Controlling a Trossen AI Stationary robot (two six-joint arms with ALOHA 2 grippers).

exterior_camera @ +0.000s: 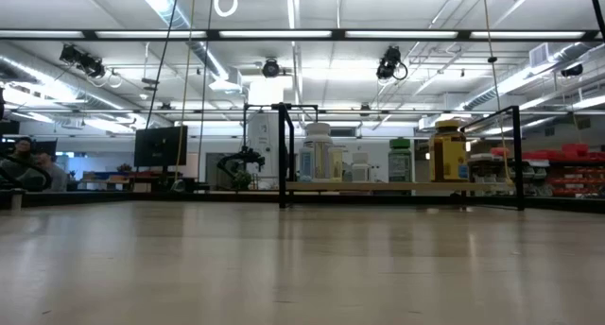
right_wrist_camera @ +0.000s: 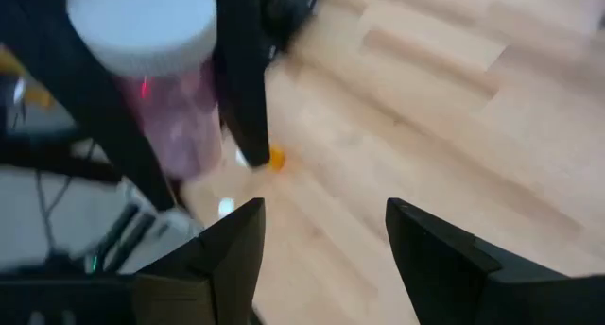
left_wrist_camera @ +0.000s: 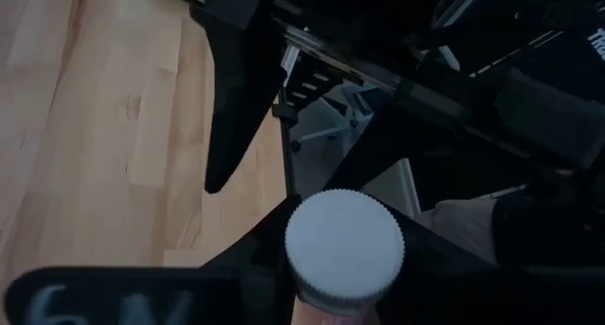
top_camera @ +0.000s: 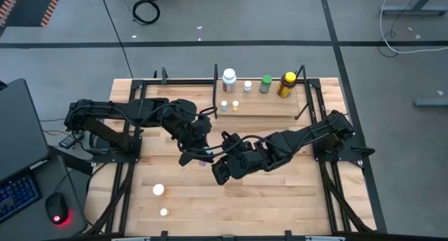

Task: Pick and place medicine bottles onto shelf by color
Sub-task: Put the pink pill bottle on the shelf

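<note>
Bottle point(right_wrist_camera: 156, 70) clamped in left tool point(top_camera: 198, 157) mid-table – right tool point(right_wrist_camera: 321, 259) apart, empty, beside it

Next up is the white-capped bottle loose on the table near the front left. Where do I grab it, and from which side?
The white-capped bottle looks upright, round cap facing up, bare table around it, the tiny bottle apart. Come straight down and pinch its sides below the cap. The left gripper, nearer, holds a pink bottle.

Overhead looks straight down, low camera skims level; both share the shelf point(top_camera: 259, 104).
</note>
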